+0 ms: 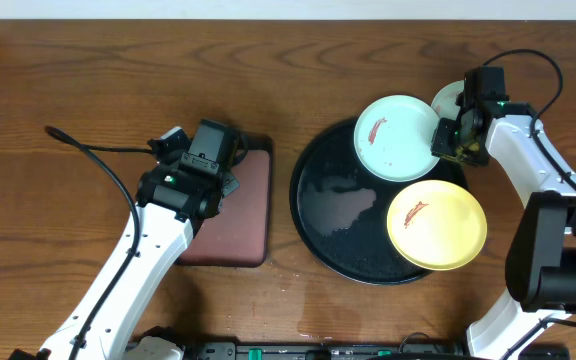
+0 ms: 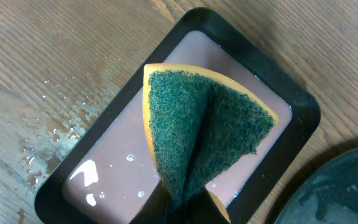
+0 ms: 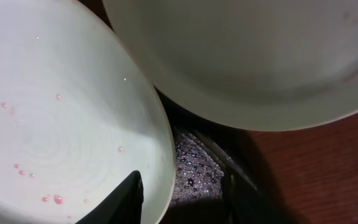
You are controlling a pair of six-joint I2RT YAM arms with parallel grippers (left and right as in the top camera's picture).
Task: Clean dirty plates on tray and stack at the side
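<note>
Mint plate (image 1: pixel 396 140) and yellow plate (image 1: pixel 436 225), both smeared, lay on the black tray (image 1: pixel 313 215), a third plate (image 1: pixel 446 97) just beyond its rim. The right gripper (image 1: pixel 455 138) straddled the mint plate's edge, jaws apart. The left gripper (image 2: pixel 180 211) pinched a green sponge (image 2: pixel 210 124) above the maroon tray (image 2: pixel 117 155).

Bare table (image 1: pixel 68 60) is lying open along the far edge and into the far-left corner, with only a black cable (image 1: pixel 88 150) trailing across it. A narrow strip is running free between the maroon tray (image 1: pixel 246 228) and the black tray (image 1: pixel 338 225), whose left half is bare. The left gripper (image 2: pixel 182 211), clamping a green sponge (image 2: pixel 210 130), is hanging over the maroon tray. The mint plate (image 1: pixel 393 140), yellow plate (image 1: pixel 436 225) and third plate (image 1: pixel 446 97) are crowding the right gripper (image 3: pixel 180 198).
</note>
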